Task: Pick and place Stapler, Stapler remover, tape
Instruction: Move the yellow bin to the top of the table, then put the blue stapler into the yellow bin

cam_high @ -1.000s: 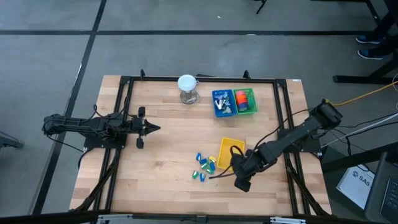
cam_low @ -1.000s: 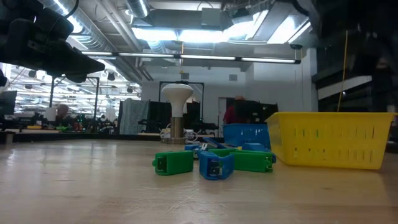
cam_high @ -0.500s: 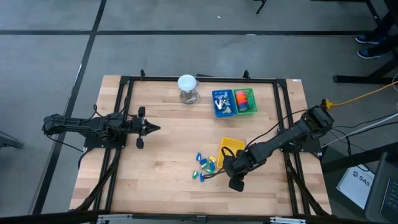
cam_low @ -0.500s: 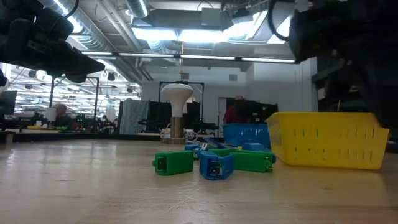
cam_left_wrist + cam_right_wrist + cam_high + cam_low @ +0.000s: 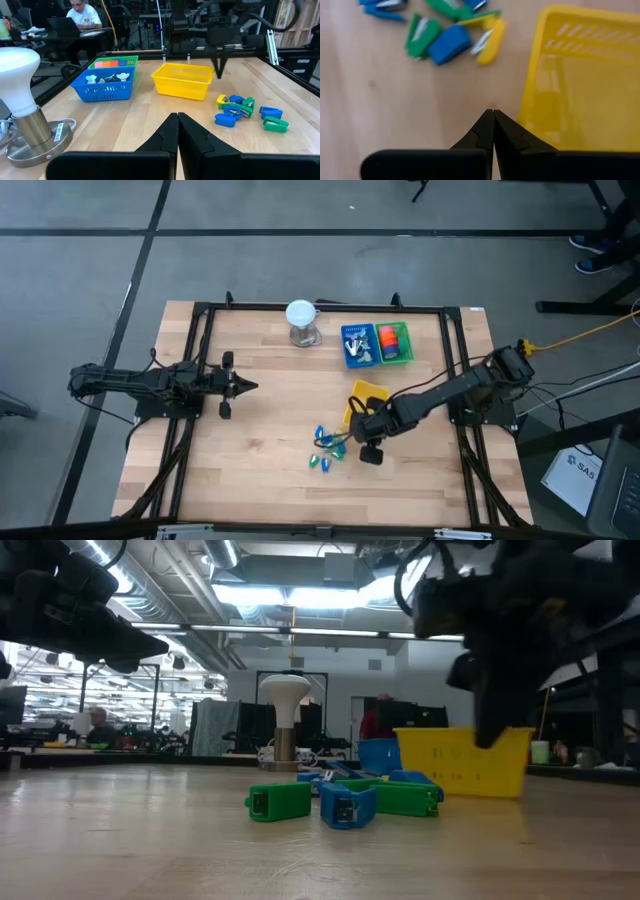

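Note:
Several small green, blue and yellow staplers [image 5: 328, 445] lie in a loose heap on the wooden table, also seen in the right wrist view [image 5: 445, 37]. A yellow basket [image 5: 368, 392] stands on the table just beyond them. My right gripper [image 5: 493, 112] is shut and points steeply down at the basket's near left side [image 5: 355, 420]. The tape [image 5: 394, 340] lies in a green basket at the far edge. The grey staple removers [image 5: 358, 345] lie in the blue basket beside it. My left gripper [image 5: 250, 386] waits shut at the table's left. My right gripper stands with its shut fingers [image 5: 512, 140] close beside the yellow basket's near wall [image 5: 527, 115], coming from above and slanting down. The basket sits flat on the table. Whether the fingers touch the wall at this moment I cannot tell.
A white bulb on a metal stand [image 5: 301, 322] stands at the far edge, left of the blue basket. Black frame rails [image 5: 205, 360] run along the table's sides. Bare wood lies between the left gripper and the staplers.
My right gripper has moved toward the table's left and far edges, sunk a little and rolled. The yellow basket has slid along the table toward the far edge and turned about. The staplers have stayed in place.

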Tool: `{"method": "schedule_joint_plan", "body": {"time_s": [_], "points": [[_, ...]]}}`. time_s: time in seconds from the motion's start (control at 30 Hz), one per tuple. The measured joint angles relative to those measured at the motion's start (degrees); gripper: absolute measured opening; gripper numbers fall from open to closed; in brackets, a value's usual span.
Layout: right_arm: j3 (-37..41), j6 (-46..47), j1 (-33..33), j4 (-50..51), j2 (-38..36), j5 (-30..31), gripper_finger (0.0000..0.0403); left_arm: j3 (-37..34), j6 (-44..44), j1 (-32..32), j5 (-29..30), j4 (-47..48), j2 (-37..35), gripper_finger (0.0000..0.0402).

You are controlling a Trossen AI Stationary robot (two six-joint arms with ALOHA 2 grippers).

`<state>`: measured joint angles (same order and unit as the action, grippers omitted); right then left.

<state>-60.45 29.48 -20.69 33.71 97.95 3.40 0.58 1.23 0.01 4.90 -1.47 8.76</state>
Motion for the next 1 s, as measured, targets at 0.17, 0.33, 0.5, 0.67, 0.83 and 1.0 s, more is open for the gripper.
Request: {"method": "schedule_joint_plan", "body": {"time_s": [0.17,0.33,0.5,0.67,0.83,1.0], "points": [[0.0,-4.82,3.49,-0.06,0.0,2.15,0.001,0.0,0.0,-0.01,-0.02,0.0,0.0,0.0001],[0.02,-9.3,7.29,-1.13,-0.02,2.22,0.001,0.0,0.0,0.0,-0.02,0.01,0.0,0.0001],[0.02,-14.08,10.58,-6.54,-0.02,2.21,0.001,0.0,0.0,0.0,-0.02,0.01,0.02,0.0001],[0.02,-16.67,12.48,-13.72,-0.04,2.04,0.001,0.0,0.0,0.0,0.0,0.0,0.02,0.0001],[0.02,-19.41,12.71,-16.38,-0.04,-0.44,0.001,0.0,0.0,-0.01,-0.01,0.01,0.0,0.0001],[0.02,-21.96,12.89,-16.38,-0.04,-0.44,0.001,0.0,0.0,-0.02,-0.02,0.0,0.02,0.0001]]}}
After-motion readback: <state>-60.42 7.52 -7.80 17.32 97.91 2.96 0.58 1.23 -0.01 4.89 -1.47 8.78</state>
